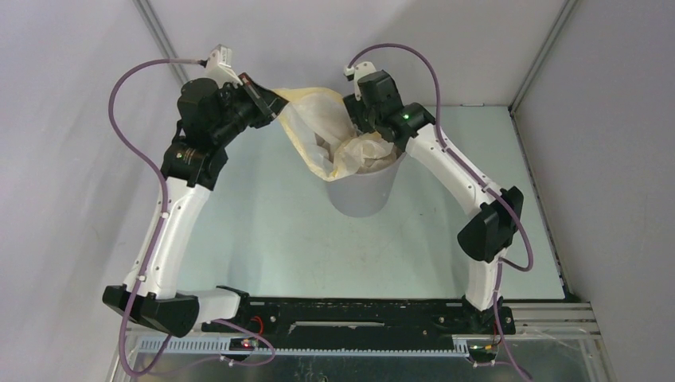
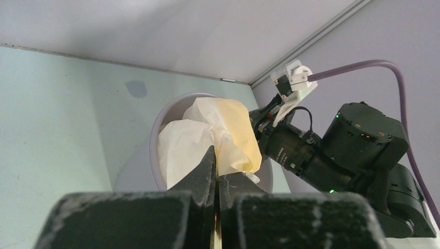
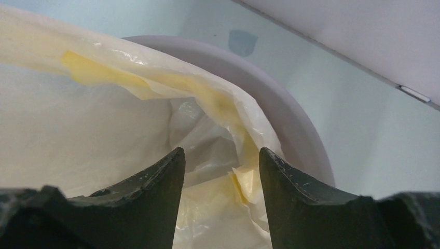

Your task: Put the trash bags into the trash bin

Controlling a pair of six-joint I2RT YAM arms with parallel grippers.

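The grey trash bin [image 1: 362, 195] stands toward the far side of the pale green table [image 1: 263, 239], close to the back wall [image 1: 334, 32]. There is bare tabletop on its near side, and the right arm crowds in over its rim. The thin, crinkly cream trash bag [image 1: 314, 131] sits partly stuffed in the bin's mouth, and its yellow-banded edge stretches up and left to the left gripper [image 1: 275, 103], whose fingers are pressed together on that edge. The right gripper [image 3: 222, 166] hangs just above the smooth round rim with its fingers spread and crumpled plastic below them.
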